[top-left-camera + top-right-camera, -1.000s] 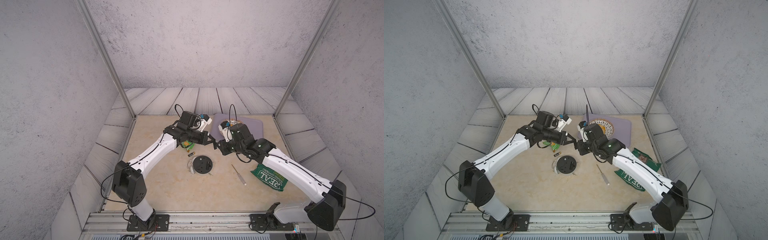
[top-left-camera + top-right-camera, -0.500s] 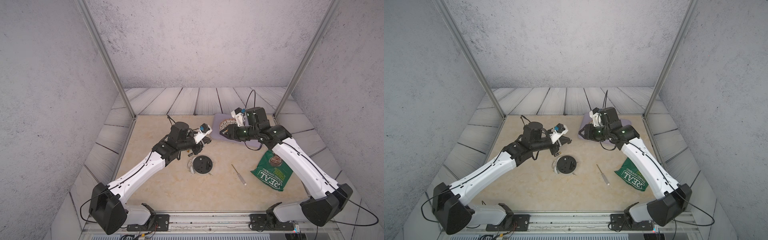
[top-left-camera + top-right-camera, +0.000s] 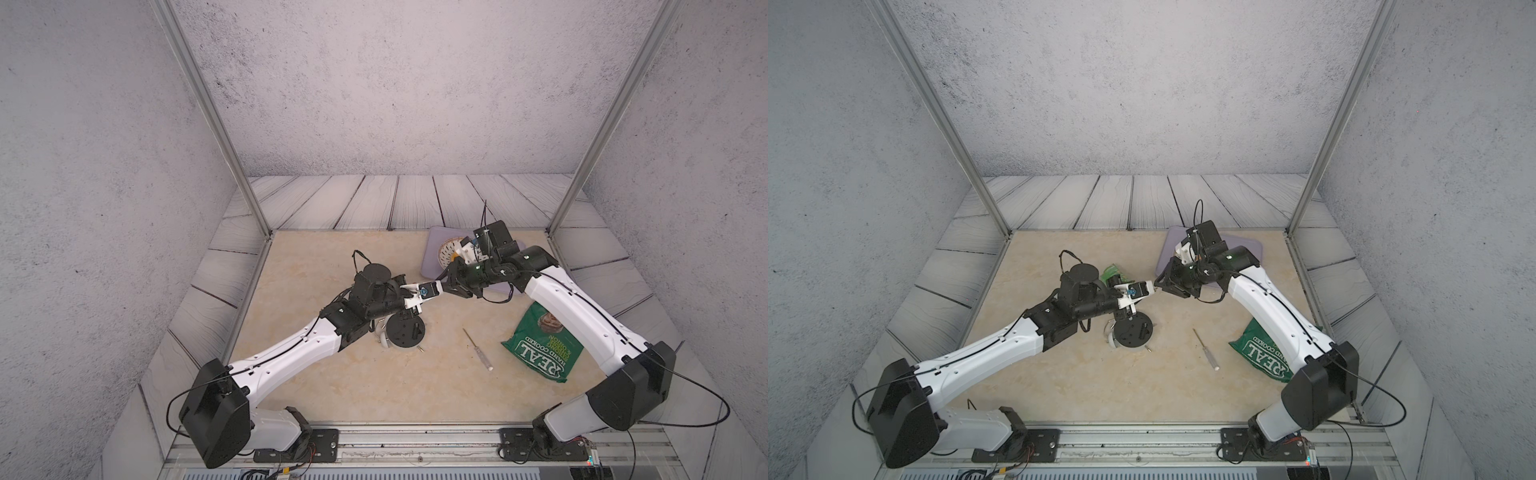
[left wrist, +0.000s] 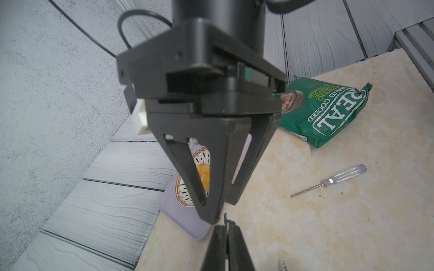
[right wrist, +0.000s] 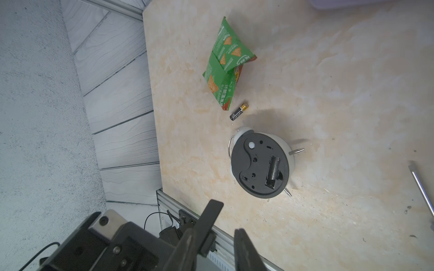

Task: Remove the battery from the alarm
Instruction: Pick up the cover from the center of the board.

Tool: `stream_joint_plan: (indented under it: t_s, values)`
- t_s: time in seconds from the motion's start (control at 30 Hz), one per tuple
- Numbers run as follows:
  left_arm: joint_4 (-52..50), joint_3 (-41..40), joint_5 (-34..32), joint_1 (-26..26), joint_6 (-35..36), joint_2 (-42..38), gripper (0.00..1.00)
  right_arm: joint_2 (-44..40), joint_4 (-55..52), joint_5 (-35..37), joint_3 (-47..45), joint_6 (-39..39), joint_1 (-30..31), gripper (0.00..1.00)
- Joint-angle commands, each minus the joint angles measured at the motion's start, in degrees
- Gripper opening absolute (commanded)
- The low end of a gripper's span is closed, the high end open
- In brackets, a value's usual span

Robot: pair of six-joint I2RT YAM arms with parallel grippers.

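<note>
The alarm lies face down on the table, black back up, its battery slot uncovered; it also shows in both top views. The battery lies on the table between the alarm and a green snack packet; my left arm hides it in both top views. My left gripper is shut, and a thin dark sliver that I cannot identify pokes from its tips. My right gripper is slightly open with nothing held. The two grippers meet tip to tip in the air behind the alarm.
A folded green snack packet lies beyond the battery. A clear-handled screwdriver and a large green crisp bag lie to the right. A lilac tray with a patterned dish sits at the back right.
Half a second ago the grippers were apart, the right one over the tray. The right has swung back to the centre and the left has reached forward, so the tips meet again.
</note>
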Motion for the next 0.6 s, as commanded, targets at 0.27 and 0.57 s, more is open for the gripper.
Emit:
stream_joint_plan:
  t_s: [0.27,0.57]
  values:
    - [5.26,-1.66,-3.22,-1.99,3.99,0.94,0.0,1.22,0.79,-1.14,-0.01,4.48,0.32,0.19]
    - [7.88,-3.38,-7.39,-3.52,6.16,1.69,0.0,1.52,3.25,-2.18,-1.83,9.91,0.31,0.03]
